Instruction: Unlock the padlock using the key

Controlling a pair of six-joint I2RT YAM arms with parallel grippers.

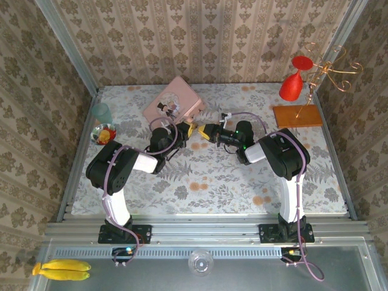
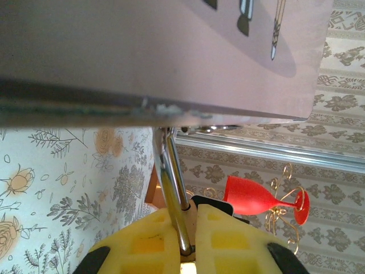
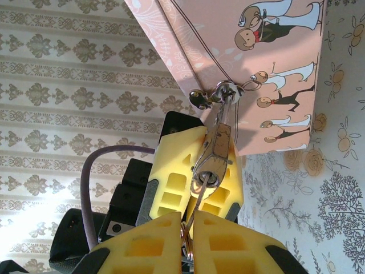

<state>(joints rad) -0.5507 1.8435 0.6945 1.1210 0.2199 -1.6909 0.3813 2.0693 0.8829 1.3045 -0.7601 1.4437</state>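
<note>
Both jaws are almost closed. The left jaws clamp the padlock (image 3: 215,151), its shackle (image 2: 174,194) running up to the latch on the tin (image 3: 274,68). The right jaws pinch the thin key (image 3: 197,200), whose tip meets the padlock's lower end. In the top view, both meet at frame centre, just below and right of the tin, above the desk (image 1: 230,176).

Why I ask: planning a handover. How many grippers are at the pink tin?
2. The left gripper and the right gripper meet tip to tip at the near corner of the pink tin. None looks hidden.
</note>
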